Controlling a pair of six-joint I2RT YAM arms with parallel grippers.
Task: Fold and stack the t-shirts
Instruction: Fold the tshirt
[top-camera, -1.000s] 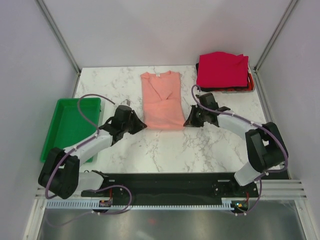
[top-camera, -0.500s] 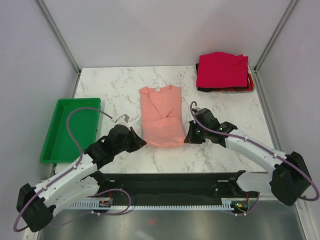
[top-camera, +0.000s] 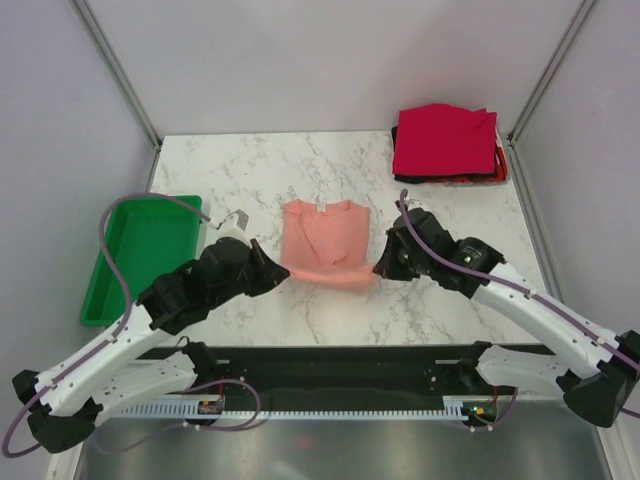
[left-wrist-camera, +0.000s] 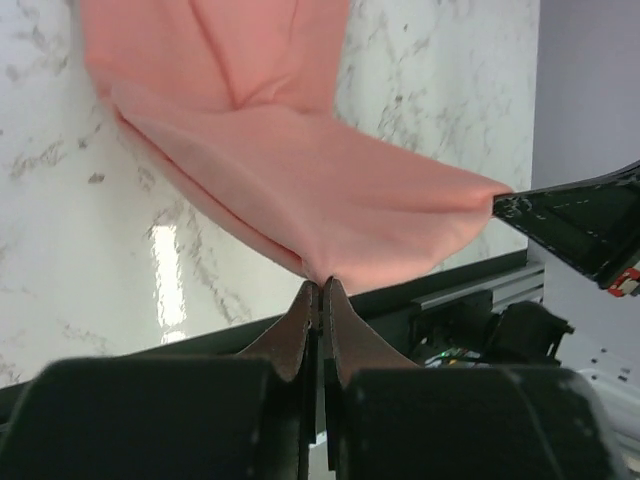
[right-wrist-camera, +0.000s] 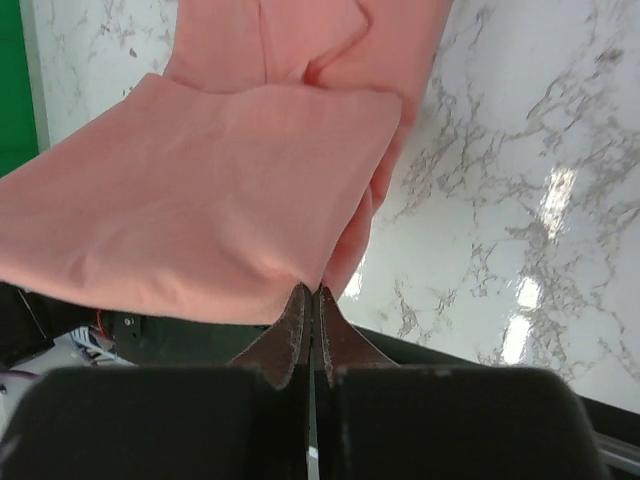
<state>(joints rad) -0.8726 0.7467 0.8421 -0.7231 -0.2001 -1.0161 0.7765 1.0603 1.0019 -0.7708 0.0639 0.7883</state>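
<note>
The salmon-pink t-shirt (top-camera: 324, 240) lies mid-table with its near hem lifted off the marble and folding back over itself. My left gripper (top-camera: 283, 272) is shut on the hem's left corner; the cloth (left-wrist-camera: 300, 190) stretches away from my left gripper (left-wrist-camera: 320, 284). My right gripper (top-camera: 378, 270) is shut on the right corner, with the cloth (right-wrist-camera: 200, 190) running down and away from my right gripper (right-wrist-camera: 310, 290). A stack of folded t-shirts (top-camera: 445, 140), crimson red on top with black and orange-red edges beneath, sits at the far right corner.
A green plastic tray (top-camera: 140, 250) rests at the table's left edge. The marble table (top-camera: 230, 170) is walled by grey panels. A black rail (top-camera: 330, 365) runs along the near edge.
Both grippers have risen and moved toward me with the shirt's near hem, lifting it off the table. The shirt's visible length has shortened as it folds.
</note>
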